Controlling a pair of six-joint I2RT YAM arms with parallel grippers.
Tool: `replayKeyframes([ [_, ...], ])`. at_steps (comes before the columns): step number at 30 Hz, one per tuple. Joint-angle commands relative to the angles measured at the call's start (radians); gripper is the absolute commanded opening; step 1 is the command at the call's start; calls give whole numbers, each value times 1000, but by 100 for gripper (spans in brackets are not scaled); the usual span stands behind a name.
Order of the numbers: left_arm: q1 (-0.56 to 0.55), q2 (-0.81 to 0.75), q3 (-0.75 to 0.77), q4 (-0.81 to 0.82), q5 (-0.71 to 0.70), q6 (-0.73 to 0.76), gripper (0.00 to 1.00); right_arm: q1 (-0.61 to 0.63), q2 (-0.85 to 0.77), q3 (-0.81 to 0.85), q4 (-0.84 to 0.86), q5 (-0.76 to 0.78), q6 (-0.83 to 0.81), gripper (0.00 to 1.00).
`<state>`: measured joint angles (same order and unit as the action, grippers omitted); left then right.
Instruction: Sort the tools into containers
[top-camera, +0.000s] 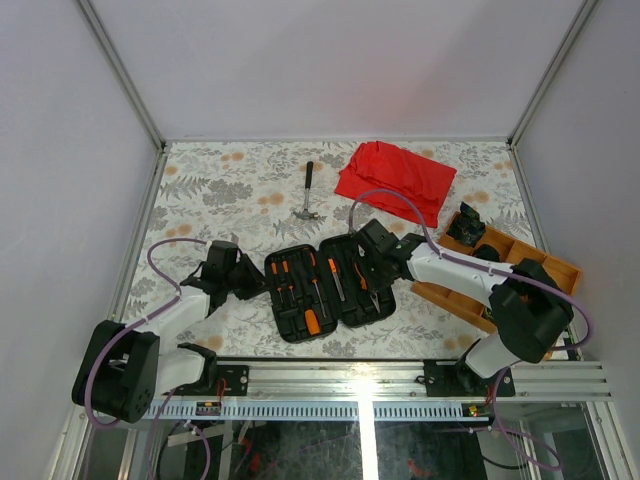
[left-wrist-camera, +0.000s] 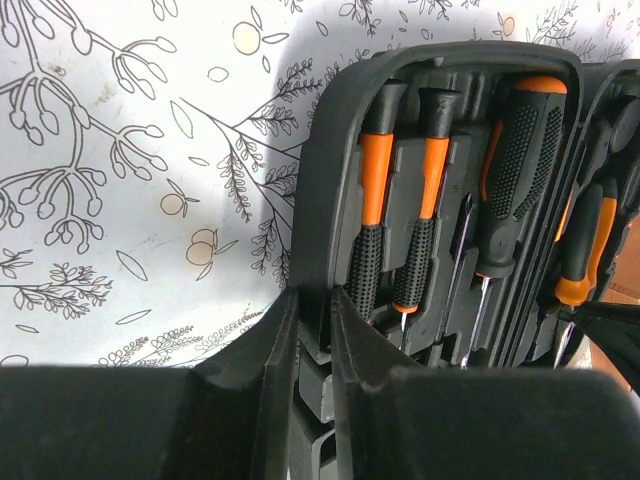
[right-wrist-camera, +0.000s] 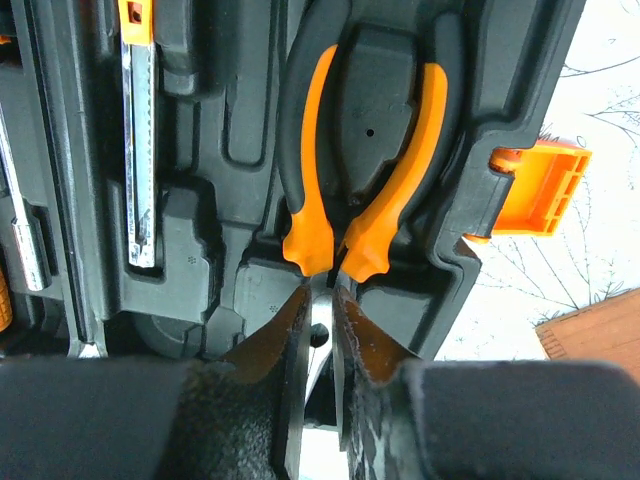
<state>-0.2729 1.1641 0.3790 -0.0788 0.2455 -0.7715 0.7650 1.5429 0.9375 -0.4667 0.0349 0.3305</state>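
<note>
Tool case (top-camera: 350, 310) lies open and flat at table centre, just ahead of your two arms. Your left gripper (left-wrist-camera: 315, 300) has fingers drawn close, pinching case's left wall. Your right gripper (right-wrist-camera: 320, 295) clamped on metal nose of pliers (right-wrist-camera: 303, 200), orange handles seated in moulded slot of right half. Hammer (top-camera: 308, 195) lies loose beyond case. Slim screwdrivers (left-wrist-camera: 375, 180) seated in left half

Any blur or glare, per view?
Top external: bright glare on metal rail, sharp, soft shadows. Left wrist: jaws blurred near the lens, case crisp, soft shadow on tablecloth. Right wrist: jaws blurred, glare on steel blade, pliers sharp.
</note>
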Motion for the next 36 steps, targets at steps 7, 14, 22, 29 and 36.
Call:
replayKeyframes([
  [7, 4, 27, 1, 6, 4, 21, 13, 7, 107, 28, -56, -21, -7, 9],
  [14, -17, 35, 4, 16, 7, 31, 10, 20, 270, 7, -48, -83, -20, 0],
  [22, -46, 41, 7, 25, 0, 26, 9, 101, 501, -29, 84, -199, 44, 0],
  [29, -47, 45, 6, 28, 0, 28, 8, 115, 597, -81, 200, -255, 84, 0],
  [36, -52, 40, 3, 31, 3, 25, 8, 127, 660, -78, 267, -306, 107, 0],
])
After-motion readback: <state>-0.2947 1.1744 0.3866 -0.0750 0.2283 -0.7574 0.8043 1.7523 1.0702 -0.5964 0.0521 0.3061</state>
